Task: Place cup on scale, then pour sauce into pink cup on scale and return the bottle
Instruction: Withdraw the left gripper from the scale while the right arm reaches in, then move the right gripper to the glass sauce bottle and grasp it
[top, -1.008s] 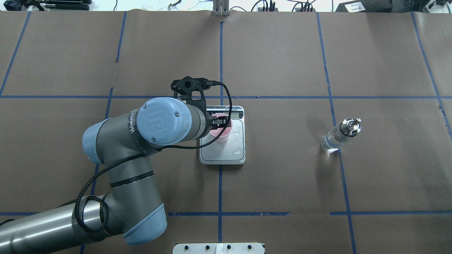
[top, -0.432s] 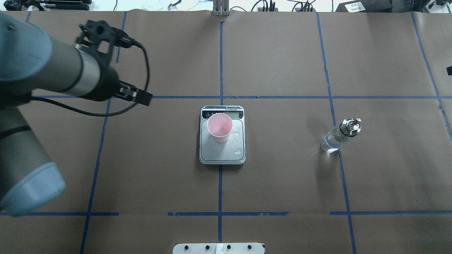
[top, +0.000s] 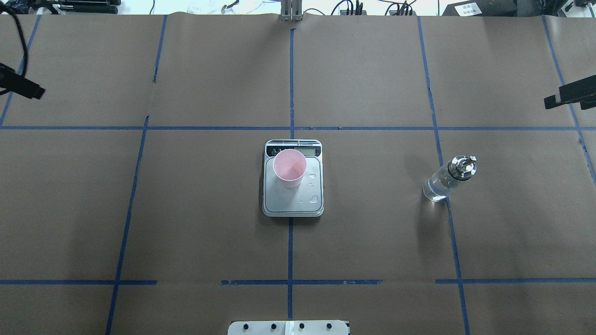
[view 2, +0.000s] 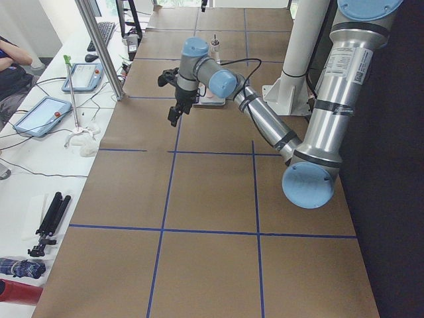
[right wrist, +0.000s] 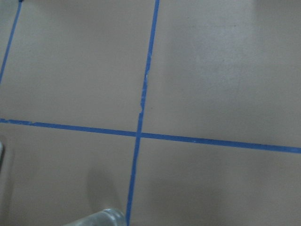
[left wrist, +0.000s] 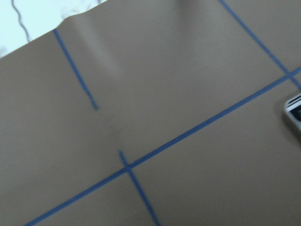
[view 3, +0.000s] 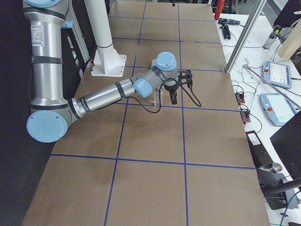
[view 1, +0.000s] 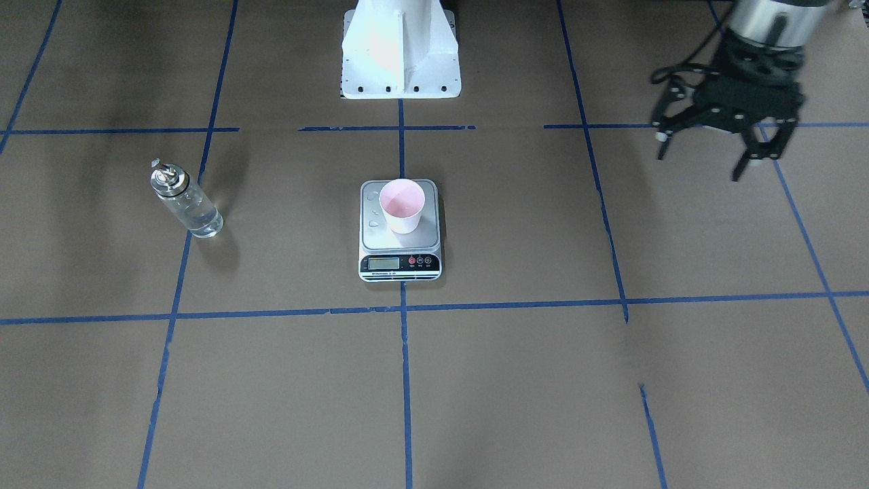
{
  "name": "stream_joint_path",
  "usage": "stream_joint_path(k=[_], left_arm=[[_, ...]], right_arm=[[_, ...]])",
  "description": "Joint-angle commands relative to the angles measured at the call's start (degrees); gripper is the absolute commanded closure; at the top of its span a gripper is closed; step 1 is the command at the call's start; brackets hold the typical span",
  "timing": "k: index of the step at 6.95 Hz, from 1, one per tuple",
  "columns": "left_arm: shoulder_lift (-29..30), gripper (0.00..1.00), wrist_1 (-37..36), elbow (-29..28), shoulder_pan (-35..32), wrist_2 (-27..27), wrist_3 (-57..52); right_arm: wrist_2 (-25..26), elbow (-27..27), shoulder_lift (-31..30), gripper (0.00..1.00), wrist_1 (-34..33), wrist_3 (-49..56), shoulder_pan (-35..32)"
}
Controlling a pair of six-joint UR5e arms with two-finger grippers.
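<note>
The pink cup (top: 289, 167) stands upright on the scale (top: 291, 201), towards its display end, and also shows in the front view (view 1: 402, 204). The bottle (top: 444, 181) with its clear sauce stands on the paper well right of the scale; it also shows in the front view (view 1: 187, 204). My left gripper (view 1: 699, 163) is open and empty, high and far off to the scale's left. Only one black finger of my right gripper (top: 570, 95) shows at the overhead view's right edge, beyond the bottle; the gripper is open.
Small water drops (top: 315, 199) lie on the scale's platform. The white robot base (view 1: 400, 61) stands on the near side of the scale. Blue tape lines cross the brown paper. Tablets and cables (view 2: 40, 116) lie beside the table's far edge.
My left gripper has let go of the cup and drawn back up and far to the left. The cup stays on the scale. My right gripper's finger has come in at the right edge.
</note>
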State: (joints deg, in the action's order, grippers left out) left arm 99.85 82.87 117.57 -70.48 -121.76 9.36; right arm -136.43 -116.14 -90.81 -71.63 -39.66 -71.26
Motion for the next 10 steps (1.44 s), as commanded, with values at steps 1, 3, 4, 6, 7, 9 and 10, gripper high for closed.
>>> stream_joint_path(k=[1, 3, 4, 6, 7, 9, 10], left_arm=[[-2.7, 0.00, 0.4, -16.5, -15.3, -4.8, -17.3], [-3.1, 0.00, 1.0, -22.6, -21.4, -7.1, -30.9], [-4.0, 0.00, 1.2, -22.2, -21.3, -7.4, -31.0], [-4.1, 0.00, 1.2, -22.4, -21.3, -12.9, -31.1], [-5.2, 0.00, 1.2, -23.0, -21.3, -13.2, -31.1], [-7.5, 0.00, 1.5, -23.4, -21.3, -13.0, -31.1], [-7.7, 0.00, 1.9, -23.1, -21.2, -13.0, -31.0]], right_arm=[[2.9, -6.6, -0.1, 0.00, -0.1, -11.3, 7.2], [9.6, -15.0, -0.3, 0.00, -8.0, -17.0, 13.9], [20.5, -21.1, -2.3, 0.00, -12.8, -22.5, 20.7], [34.0, -26.0, -8.5, 0.00, -11.9, -29.1, 30.7], [44.6, -26.1, -12.7, 0.00, -6.1, -32.6, 38.7], [57.8, -25.8, -16.9, 0.00, -1.6, -37.7, 48.6], [64.4, -24.7, -16.9, 0.00, -1.4, -39.8, 53.3]])
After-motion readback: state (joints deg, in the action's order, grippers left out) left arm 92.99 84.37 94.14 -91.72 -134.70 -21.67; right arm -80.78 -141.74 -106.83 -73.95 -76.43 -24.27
